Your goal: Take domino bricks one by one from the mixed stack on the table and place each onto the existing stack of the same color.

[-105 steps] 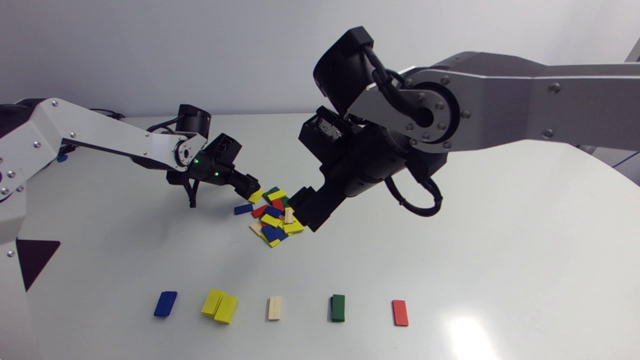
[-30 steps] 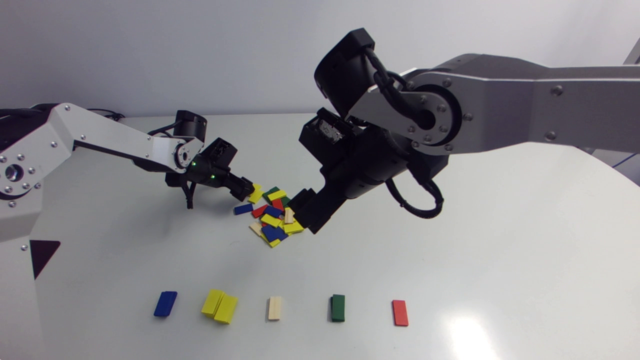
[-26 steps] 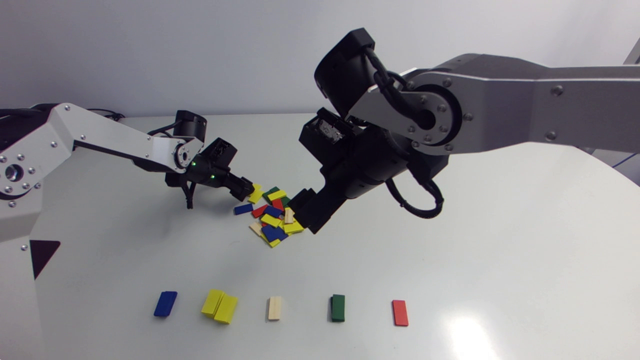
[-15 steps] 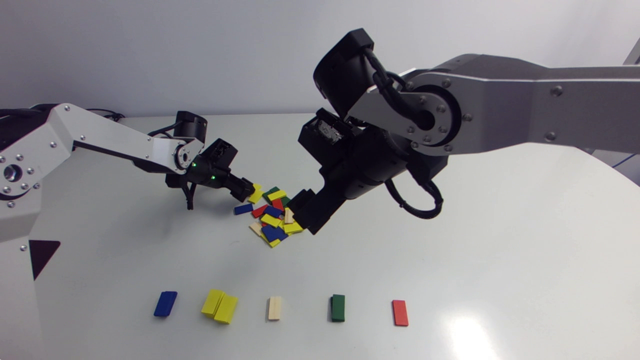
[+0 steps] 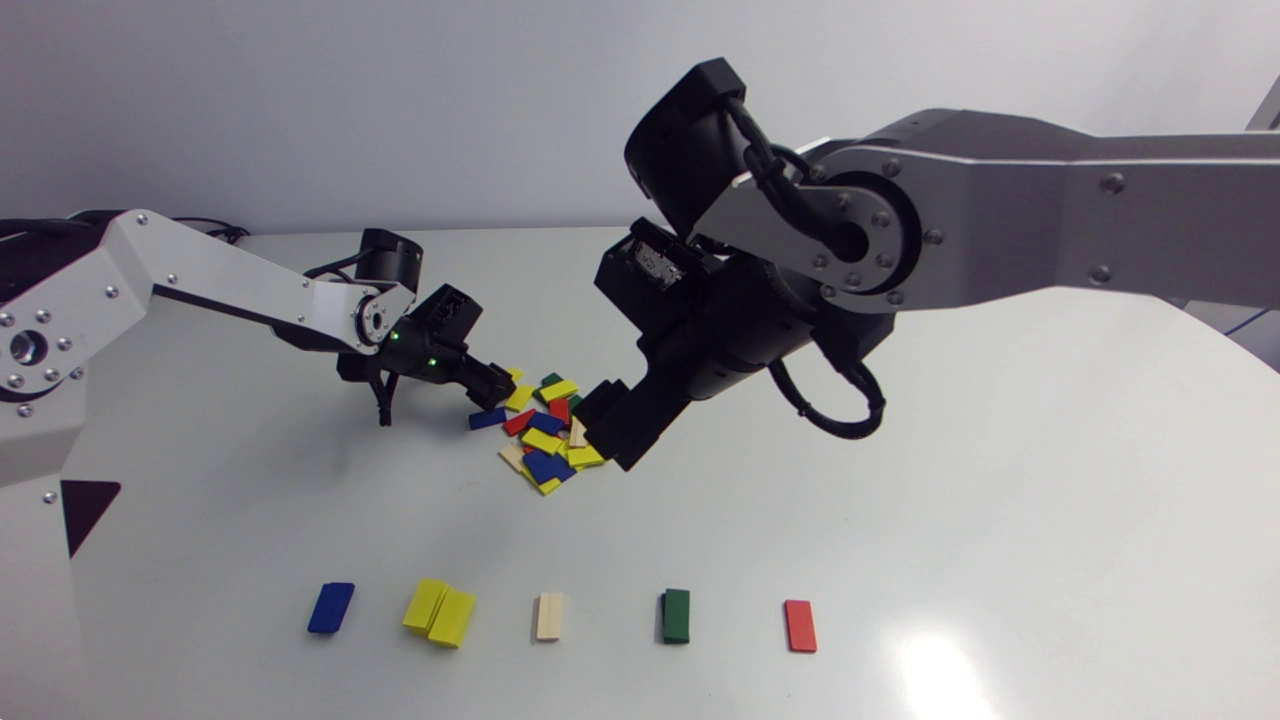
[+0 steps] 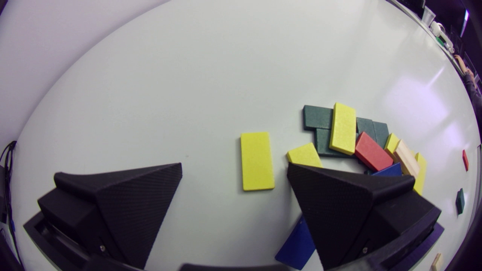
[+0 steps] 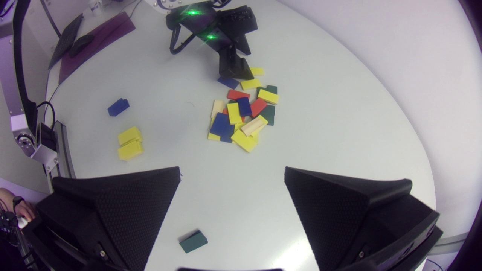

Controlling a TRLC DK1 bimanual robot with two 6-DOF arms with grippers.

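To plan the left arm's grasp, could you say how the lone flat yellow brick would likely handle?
The yellow brick looks rigid, with crisp straight edges, so it probably won't bend. Lying flat on the smooth table, it would likely slide rather than tip or roll. Thin, so probably light.

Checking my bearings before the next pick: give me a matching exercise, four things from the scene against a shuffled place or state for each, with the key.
Things
1. left arm
2. right arm
3. yellow stack
4. sorted red brick

Places or states
A. right end of the front row
B. jaws open and empty, raised by the mixed pile's right edge
C. jaws open, low at the pile's far-left edge, a loose yellow brick between their tips
D. between the blue stack and the cream stack

Pairs: 1-C, 2-B, 3-D, 4-A
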